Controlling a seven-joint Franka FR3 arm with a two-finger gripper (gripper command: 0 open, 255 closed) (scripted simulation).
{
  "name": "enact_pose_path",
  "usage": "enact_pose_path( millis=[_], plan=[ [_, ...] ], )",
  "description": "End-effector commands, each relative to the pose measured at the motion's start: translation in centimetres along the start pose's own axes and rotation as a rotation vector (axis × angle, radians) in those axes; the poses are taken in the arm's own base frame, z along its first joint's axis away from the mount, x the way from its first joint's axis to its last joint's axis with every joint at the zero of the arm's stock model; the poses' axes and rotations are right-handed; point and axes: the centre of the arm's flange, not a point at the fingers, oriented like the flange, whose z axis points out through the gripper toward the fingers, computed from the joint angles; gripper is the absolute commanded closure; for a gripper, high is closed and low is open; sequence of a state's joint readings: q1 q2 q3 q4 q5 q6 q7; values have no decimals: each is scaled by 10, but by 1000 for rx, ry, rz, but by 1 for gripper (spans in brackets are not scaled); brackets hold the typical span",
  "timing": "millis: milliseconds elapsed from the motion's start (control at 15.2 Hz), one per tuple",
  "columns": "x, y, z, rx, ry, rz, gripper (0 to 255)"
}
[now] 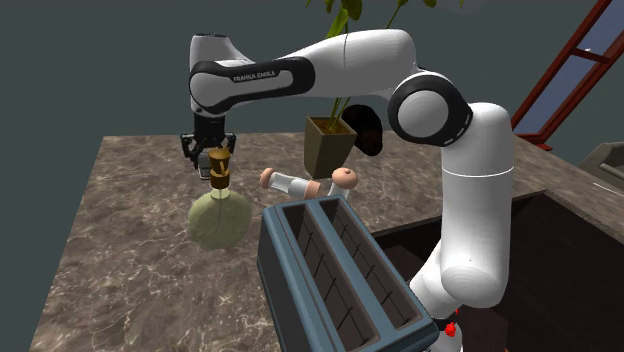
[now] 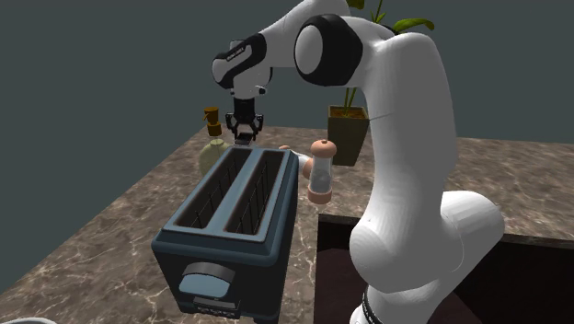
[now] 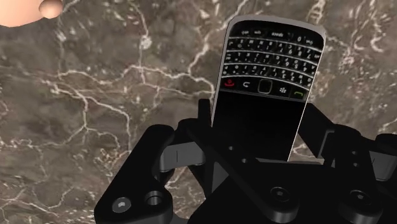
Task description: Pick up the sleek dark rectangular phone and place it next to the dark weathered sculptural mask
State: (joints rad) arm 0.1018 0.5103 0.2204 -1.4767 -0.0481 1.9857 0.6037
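A black phone [image 3: 267,83] with a small keypad and a dark screen is clasped between the fingers of my gripper [image 3: 259,122], keypad end pointing away from the hand. It hangs above the brown marble counter [image 3: 95,95]. In the shoulder view the gripper [image 1: 207,152] hangs just over the stopper of a round flask [image 1: 218,215]. In the second exterior view the gripper [image 2: 242,129] is behind the toaster's far end. A dark rounded object, probably the mask [image 1: 366,130], sits beside the planter, partly hidden by the arm.
A blue-grey two-slot toaster [image 1: 330,275] stands near the round flask. A clear mill with peach ends [image 1: 300,185] lies between the toaster and the potted plant [image 1: 330,140]. A dark recess [image 1: 560,250] drops off beyond the counter's edge.
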Motion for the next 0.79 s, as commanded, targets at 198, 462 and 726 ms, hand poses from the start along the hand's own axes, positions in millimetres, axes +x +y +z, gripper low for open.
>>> enact_pose_path(
  millis=[198, 462, 726],
  plan=[
    [0, -2, -27, 0, 0, 0, 255],
    [-1, -3, -48, 0, 0, 0, 255],
    [-2, -4, -69, 0, 0, 0, 255]
  ],
)
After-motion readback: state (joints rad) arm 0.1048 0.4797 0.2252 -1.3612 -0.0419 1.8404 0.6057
